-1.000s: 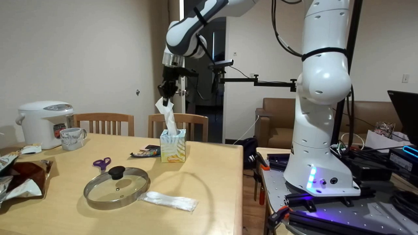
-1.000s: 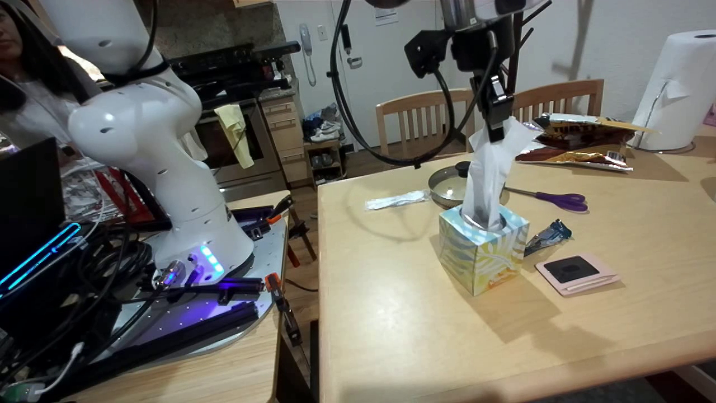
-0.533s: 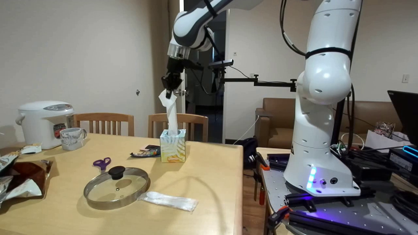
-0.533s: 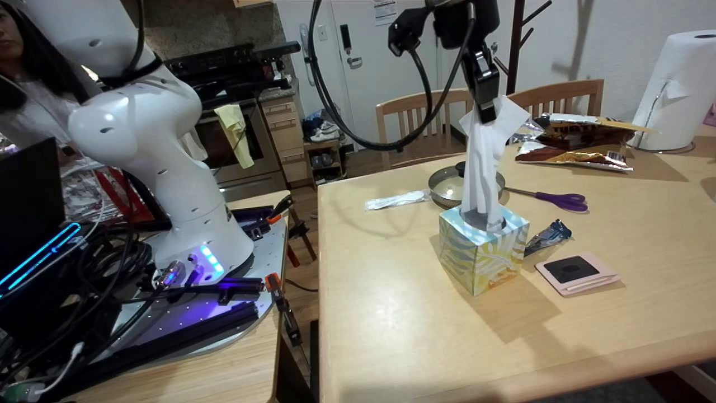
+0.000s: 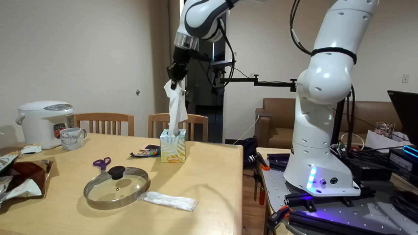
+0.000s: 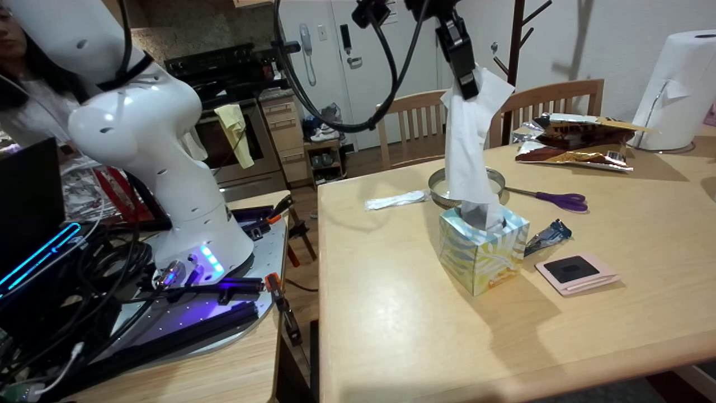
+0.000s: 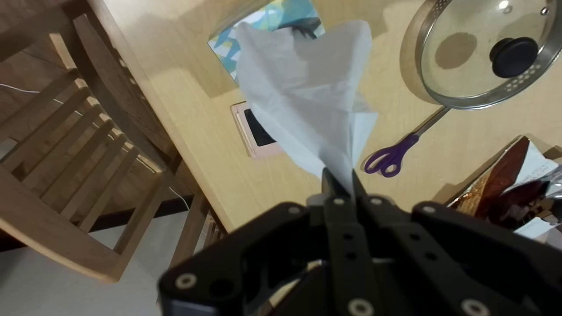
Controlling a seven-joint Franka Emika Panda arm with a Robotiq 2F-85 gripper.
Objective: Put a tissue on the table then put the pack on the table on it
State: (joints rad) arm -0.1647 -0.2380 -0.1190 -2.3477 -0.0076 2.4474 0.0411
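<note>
My gripper (image 5: 173, 85) is shut on the top of the crumpled white tissue (image 5: 176, 106) and holds it high above the patterned tissue box (image 5: 173, 150). In the wrist view the tissue (image 7: 303, 92) is pinched between the fingertips of the gripper (image 7: 340, 180) and spreads over part of the box. The tissue (image 6: 464, 151) hangs down to the box opening, where white paper still runs inside; I cannot tell whether the held sheet is free of it. The flat white pack (image 5: 169, 200) lies on the wooden table (image 5: 209, 173), touching or close beside the glass lid.
The glass lid (image 5: 114, 192) and purple scissors (image 5: 102, 163) lie near the pack. A pink card holder (image 6: 579, 274) and a blue wrapper (image 6: 551, 238) lie beside the box. Foil snack bags (image 6: 576, 140), a mug (image 5: 72, 138) and a water boiler (image 5: 42, 127) stand farther along.
My gripper has risen and shifted toward the robot's base, drawing the tissue farther up out of the box. The box, pack and lid have stayed in place.
</note>
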